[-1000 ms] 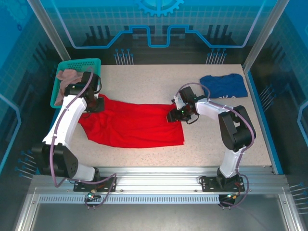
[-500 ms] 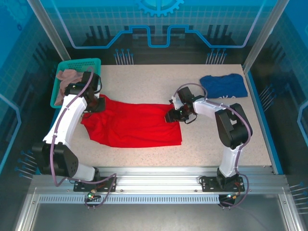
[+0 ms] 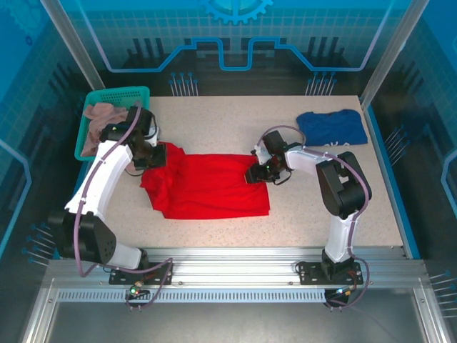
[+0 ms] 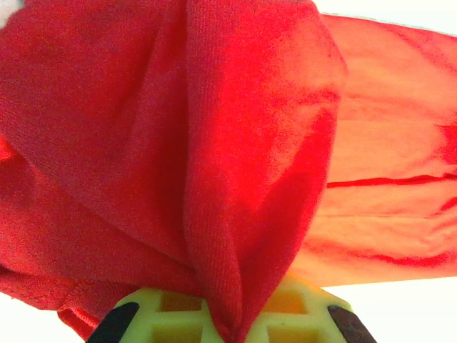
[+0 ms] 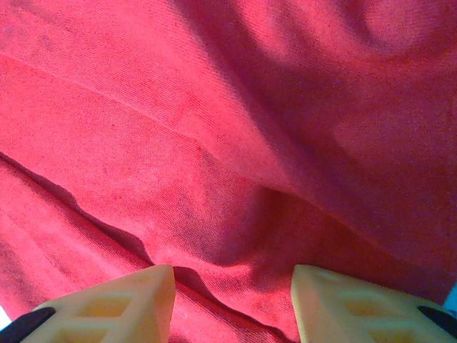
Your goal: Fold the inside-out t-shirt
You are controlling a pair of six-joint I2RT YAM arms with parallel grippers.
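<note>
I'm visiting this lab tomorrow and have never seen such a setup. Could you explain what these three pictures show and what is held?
These are two robot arms bolted at the near edge of a table, each ending in a two-finger gripper. The wide picture comes from a camera above and behind them; the close-ups come from wrist cameras. A red t-shirt lies on the table, a dark blue t-shirt at the back right, a green basket with a pinkish garment at the back left. The left gripper pinches a bunch of the red cloth. The right gripper sits at the shirt's right edge, jaws apart.
</note>
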